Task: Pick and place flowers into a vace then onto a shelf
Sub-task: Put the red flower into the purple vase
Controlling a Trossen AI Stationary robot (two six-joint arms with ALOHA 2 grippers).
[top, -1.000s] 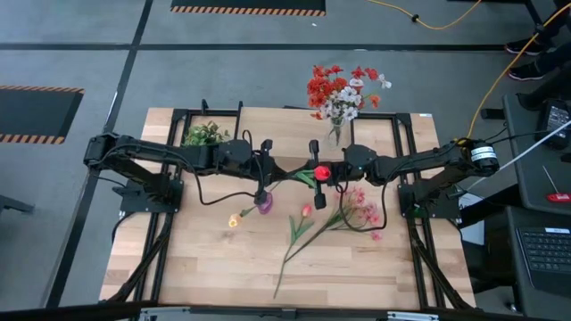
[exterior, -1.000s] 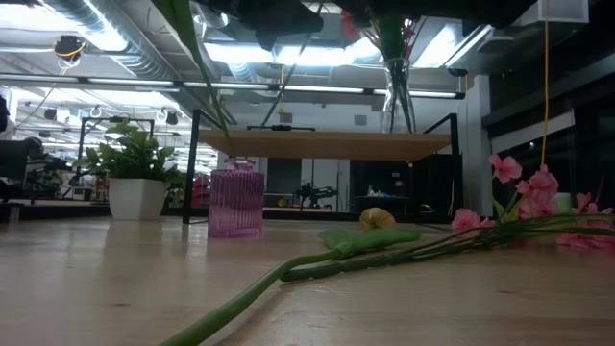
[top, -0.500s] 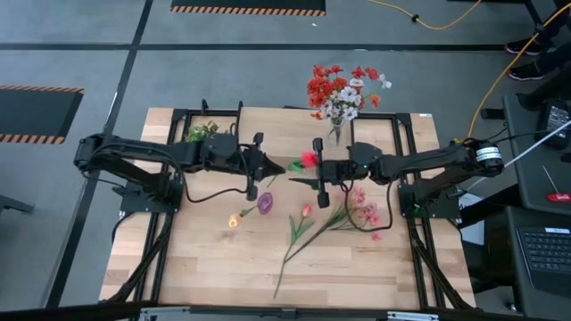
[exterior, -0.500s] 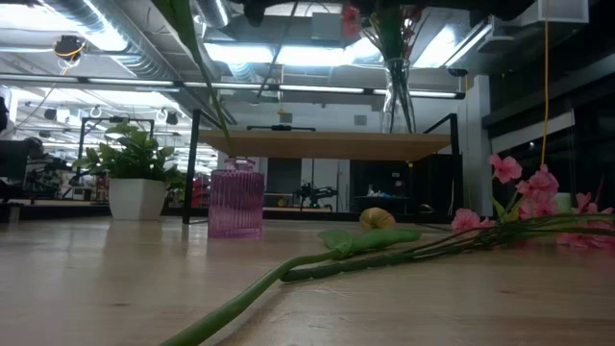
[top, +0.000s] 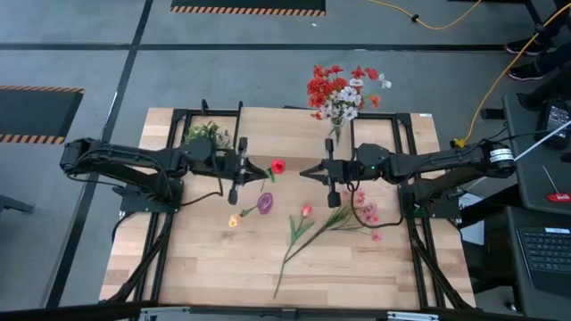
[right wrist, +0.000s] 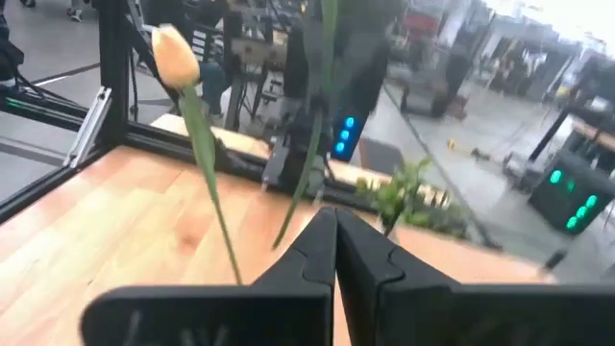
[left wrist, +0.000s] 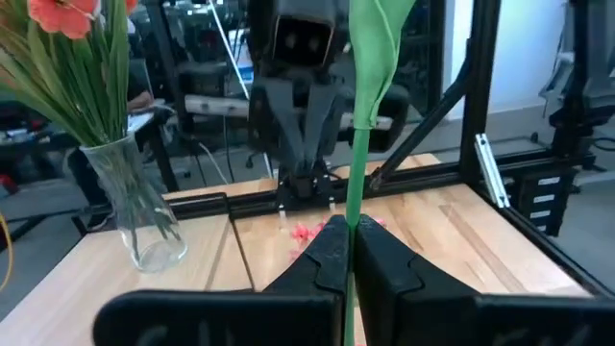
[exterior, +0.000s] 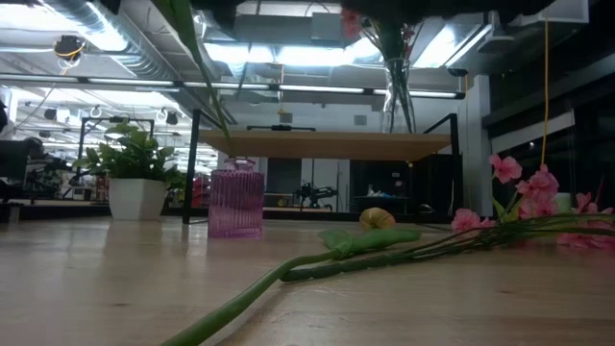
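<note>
Seen from above, the left gripper hangs over the middle of the table, its fingers clamped on the green stem of a red tulip whose bloom shows just right of the fingertips. Facing it from the right half of the frame, the right gripper is empty, its fingers pressed together, a narrow gap apart from the tulip.

Behind the two grippers, at the upper centre, a glass vase of red and white flowers stands on the shelf; a green potted plant sits at the upper left of the table. Below the left gripper a purple vase stands on the tabletop beside a yellow tulip. Right of these lie a pink tulip and a pink spray, their long stems running toward the lower centre.

In the low view those stems cross the foreground, with the purple vase standing in front of the shelf's black legs.
</note>
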